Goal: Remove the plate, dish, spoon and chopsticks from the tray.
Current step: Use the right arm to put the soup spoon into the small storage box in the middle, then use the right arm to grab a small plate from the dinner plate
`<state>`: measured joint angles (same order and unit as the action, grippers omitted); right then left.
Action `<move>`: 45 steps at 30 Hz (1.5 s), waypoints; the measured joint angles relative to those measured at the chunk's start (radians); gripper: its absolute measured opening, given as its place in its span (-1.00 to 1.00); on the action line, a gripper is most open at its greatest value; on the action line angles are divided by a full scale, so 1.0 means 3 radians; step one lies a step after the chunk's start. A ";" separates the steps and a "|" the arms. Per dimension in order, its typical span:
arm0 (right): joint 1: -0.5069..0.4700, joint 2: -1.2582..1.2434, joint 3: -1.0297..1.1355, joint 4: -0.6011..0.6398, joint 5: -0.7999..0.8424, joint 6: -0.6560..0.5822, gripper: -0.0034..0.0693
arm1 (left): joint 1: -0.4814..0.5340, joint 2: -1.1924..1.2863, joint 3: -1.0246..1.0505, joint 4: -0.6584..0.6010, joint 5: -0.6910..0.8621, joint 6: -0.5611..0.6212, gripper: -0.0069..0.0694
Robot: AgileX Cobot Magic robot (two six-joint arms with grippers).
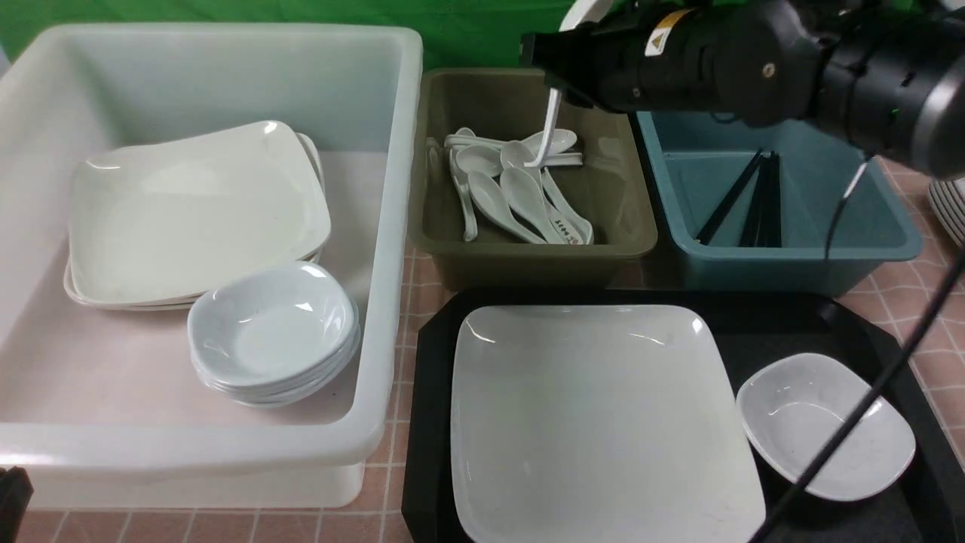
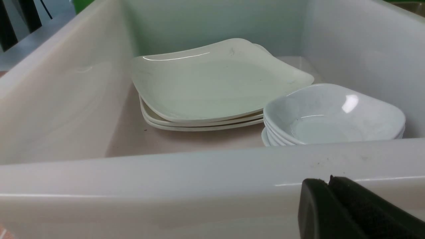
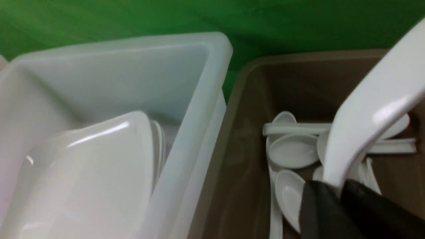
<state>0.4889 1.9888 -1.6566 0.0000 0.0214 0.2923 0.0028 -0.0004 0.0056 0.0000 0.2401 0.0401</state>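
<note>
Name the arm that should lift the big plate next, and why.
Probably left. The left gripper sits empty by the white tub of stacked plates, and the plate fills the tray's left side. The right gripper is shut on the spoon above the olive tub.

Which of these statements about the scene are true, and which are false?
1. The right fingers hold the spoon over the olive tub. True.
2. The plate is off the tray. False: it lies on the tray.
3. The dish sits on the tray beside the plate. True.
4. The chopsticks lie on the plate. False: they are in the blue tub.
</note>
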 joint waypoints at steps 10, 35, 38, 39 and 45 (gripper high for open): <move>-0.0020 0.0136 -0.0007 0.0000 0.0401 -0.0077 0.32 | 0.0000 0.0000 0.0000 0.0000 0.0000 0.0000 -0.76; -0.0309 -0.2301 0.1860 -0.0350 0.3674 -0.1183 -0.82 | 0.0000 0.0000 0.0000 0.0000 0.0000 0.0000 -0.76; -0.0587 -0.2109 0.1872 -0.0296 0.3670 -0.1353 -0.82 | 0.0000 0.0000 0.0000 0.0000 0.0000 0.0000 -0.76; -0.0708 -0.2003 0.1838 -0.0257 0.3666 -0.1433 -0.82 | 0.0000 0.0000 0.0000 0.0000 0.0000 0.0000 -0.76; -0.1223 -0.1278 0.1432 -0.0202 0.3416 -0.1631 -0.80 | 0.0000 0.0000 0.0000 0.0000 0.0000 0.0000 -0.76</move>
<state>0.1221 1.6053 -1.2272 -0.0606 1.0463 -0.1971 0.0028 -0.0004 0.0056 0.0000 0.2401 0.0401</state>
